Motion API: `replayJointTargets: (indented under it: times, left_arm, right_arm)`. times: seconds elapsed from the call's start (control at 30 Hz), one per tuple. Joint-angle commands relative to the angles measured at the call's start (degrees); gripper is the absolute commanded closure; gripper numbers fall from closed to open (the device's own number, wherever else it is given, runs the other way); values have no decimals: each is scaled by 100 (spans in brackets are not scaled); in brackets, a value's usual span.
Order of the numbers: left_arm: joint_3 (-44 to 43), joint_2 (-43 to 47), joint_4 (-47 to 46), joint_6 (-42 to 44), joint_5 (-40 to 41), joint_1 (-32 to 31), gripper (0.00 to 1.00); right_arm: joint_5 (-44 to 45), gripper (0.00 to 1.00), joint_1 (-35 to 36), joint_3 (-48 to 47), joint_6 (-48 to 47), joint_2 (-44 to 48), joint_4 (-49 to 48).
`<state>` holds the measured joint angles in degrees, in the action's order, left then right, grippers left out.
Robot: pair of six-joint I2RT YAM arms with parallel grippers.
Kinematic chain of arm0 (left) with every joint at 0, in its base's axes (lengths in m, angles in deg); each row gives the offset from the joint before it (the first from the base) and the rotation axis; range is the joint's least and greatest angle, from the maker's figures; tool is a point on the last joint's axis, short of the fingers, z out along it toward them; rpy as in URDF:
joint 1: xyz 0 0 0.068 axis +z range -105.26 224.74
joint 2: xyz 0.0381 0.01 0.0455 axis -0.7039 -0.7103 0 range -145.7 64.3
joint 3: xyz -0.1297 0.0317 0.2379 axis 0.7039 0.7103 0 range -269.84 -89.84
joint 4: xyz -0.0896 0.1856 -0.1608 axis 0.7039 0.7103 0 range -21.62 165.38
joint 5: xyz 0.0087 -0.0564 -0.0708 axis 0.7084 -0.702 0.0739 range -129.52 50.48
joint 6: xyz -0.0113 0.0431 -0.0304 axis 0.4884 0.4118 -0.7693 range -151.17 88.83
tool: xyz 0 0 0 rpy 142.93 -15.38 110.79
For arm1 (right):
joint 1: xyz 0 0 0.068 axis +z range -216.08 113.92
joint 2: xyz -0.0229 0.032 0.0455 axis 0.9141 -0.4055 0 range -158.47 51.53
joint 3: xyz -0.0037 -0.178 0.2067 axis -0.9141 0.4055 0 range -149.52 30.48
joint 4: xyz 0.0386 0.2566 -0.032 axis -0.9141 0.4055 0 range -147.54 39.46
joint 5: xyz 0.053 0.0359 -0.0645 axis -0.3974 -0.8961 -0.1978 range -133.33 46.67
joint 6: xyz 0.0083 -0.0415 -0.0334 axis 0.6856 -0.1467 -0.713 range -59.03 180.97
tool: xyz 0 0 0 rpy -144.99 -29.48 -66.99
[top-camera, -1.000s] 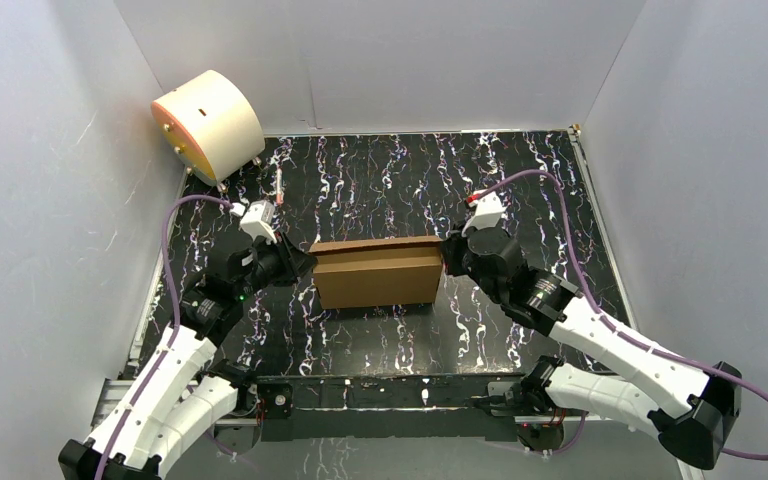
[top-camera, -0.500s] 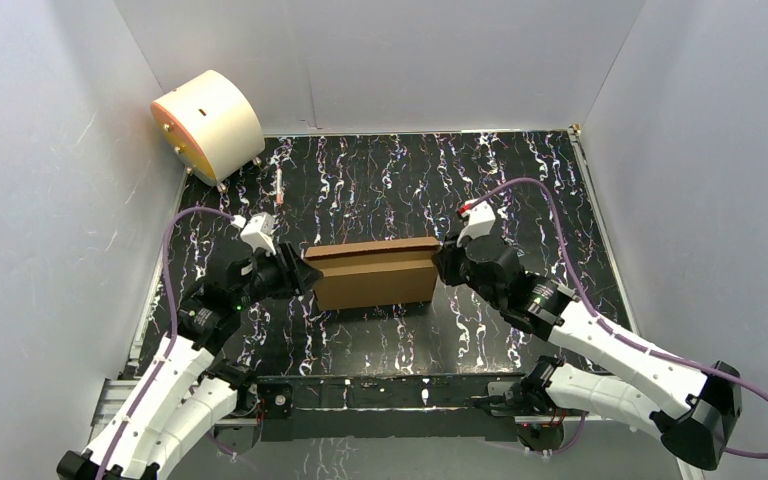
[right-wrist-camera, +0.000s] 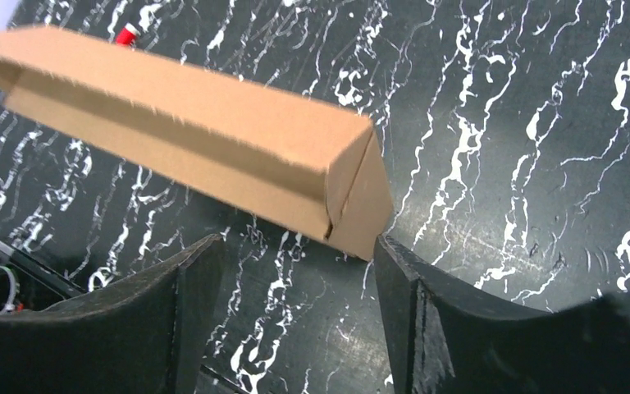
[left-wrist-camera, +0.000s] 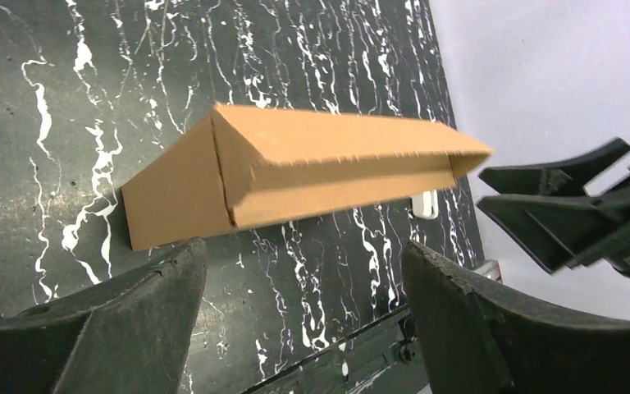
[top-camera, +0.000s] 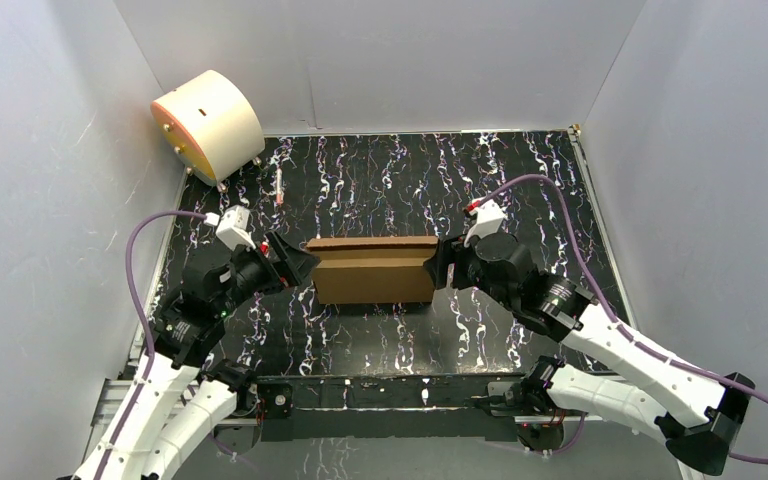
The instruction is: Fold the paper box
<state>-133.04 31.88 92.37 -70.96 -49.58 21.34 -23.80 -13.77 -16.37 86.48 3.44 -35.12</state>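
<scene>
Lid-closing step, with both grippers standing off the box ends

We judge the fold to be nearly done. The plain brown corrugated cardboard box (top-camera: 375,272) already stands as a shallow rectangular shape in the middle of the black, white-veined table (top-camera: 530,180), its long side running left to right. In the wrist views the top panel stands raised, with a long open gap above the near wall. A seam shows at each end where that panel meets the side, and the lid looks still partly open, not tucked home.

The left gripper (top-camera: 298,268) sits just beside the left end of the box with its jaws spread wide and nothing between them. The right gripper (top-camera: 441,268) faces the right end the same way, also parted and empty. From above we cannot tell whether either fingertip touches the cardboard, but the wrist views suggest a small gap.

The next move, as we read it, calls for one gripper to steady an end while the other presses the lid's near flap down and in. The push should be square, because the light box could slide or skew on the smooth surface. The cream cylindrical drum with the orange face (top-camera: 210,122) stands well apart at the far left.
</scene>
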Motion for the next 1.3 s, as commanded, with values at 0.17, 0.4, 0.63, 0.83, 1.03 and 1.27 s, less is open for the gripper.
replayJointTargets:
  times: [0.17, 0.4, 0.63, 0.83, 1.03, 1.27]
  left_arm:
    - [-201, -406, -433, -427, 878, -23, 14]
    - [-246, -962, -863, -475, 927, 19, 20]
    - [-57, -1212, -1063, -515, 808, 98, 34]
    - [324, -1164, -1062, -565, 677, 129, 42]
    - [661, -989, -879, -531, 609, 134, 50]
    - [1056, -773, -744, -609, 582, 140, 52]
  right_arm:
    - [654, 20, 10, -522, 702, 10, -338]
    - [1107, 24, -26, -465, 1098, -294, -787]
    - [1277, 31, -112, -255, 1337, -354, -1260]
    - [1144, 35, -125, -5, 1512, -424, -1048]
    - [995, 40, -135, 606, 1714, -207, -875]
    - [713, 41, -136, 1026, 1678, -148, -958]
